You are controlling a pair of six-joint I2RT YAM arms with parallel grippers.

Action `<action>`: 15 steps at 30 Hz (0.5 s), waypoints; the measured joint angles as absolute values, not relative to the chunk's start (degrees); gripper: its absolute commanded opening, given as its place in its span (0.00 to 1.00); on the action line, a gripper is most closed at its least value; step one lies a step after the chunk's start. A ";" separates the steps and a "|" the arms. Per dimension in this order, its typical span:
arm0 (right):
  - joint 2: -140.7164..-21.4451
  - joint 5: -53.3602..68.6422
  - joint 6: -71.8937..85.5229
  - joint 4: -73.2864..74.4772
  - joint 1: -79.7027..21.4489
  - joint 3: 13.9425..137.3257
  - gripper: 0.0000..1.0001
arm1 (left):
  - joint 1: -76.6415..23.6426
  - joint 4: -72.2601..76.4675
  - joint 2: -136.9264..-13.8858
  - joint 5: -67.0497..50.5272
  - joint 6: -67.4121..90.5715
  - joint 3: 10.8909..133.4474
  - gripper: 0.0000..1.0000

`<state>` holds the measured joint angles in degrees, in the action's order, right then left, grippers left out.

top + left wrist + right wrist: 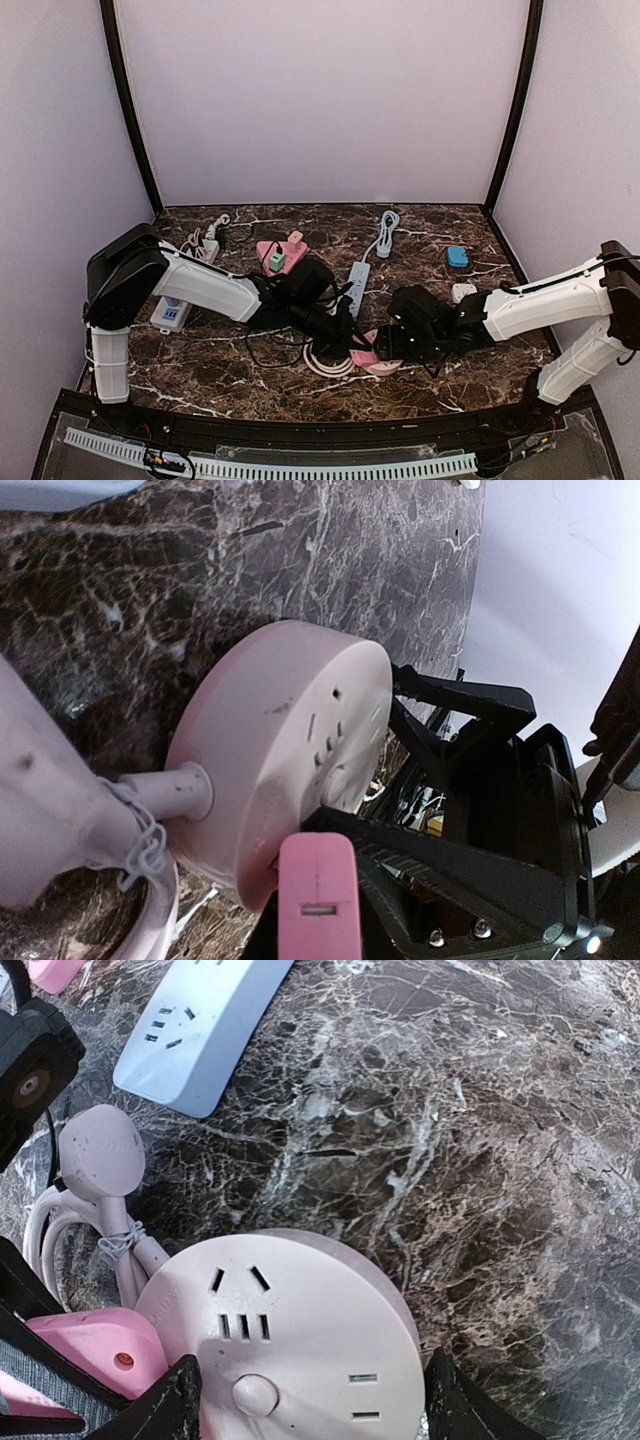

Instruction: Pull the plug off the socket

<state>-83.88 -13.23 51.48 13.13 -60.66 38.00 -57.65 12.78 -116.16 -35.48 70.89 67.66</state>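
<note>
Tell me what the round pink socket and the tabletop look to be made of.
Round pink socket: apparently moulded plastic, smooth matte finish, with crisp slots and a soft sheen. Tabletop: looks like polished dark brown marble, or a marble-print laminate; white veining and faint gloss show, which one can't be told.

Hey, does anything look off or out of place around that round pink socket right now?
Nothing looks damaged or spilled. The round pink socket lies flat on the marble table, straddled by the right gripper, a pink plug at its edge.
</note>
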 measured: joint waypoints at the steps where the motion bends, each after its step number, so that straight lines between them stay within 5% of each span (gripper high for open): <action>1: -84.42 -13.76 51.83 13.37 -61.14 38.52 0.73 | -57.65 12.53 -115.87 -35.29 70.57 67.40 0.00; 15: -86.63 -12.45 52.97 10.94 -62.57 39.46 0.73 | -58.33 14.74 -107.70 -34.24 67.35 60.18 0.00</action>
<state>-86.63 -12.45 52.97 10.94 -62.57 39.46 -58.33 14.74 -107.70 -34.24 67.35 60.18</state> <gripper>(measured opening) 0.731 0.151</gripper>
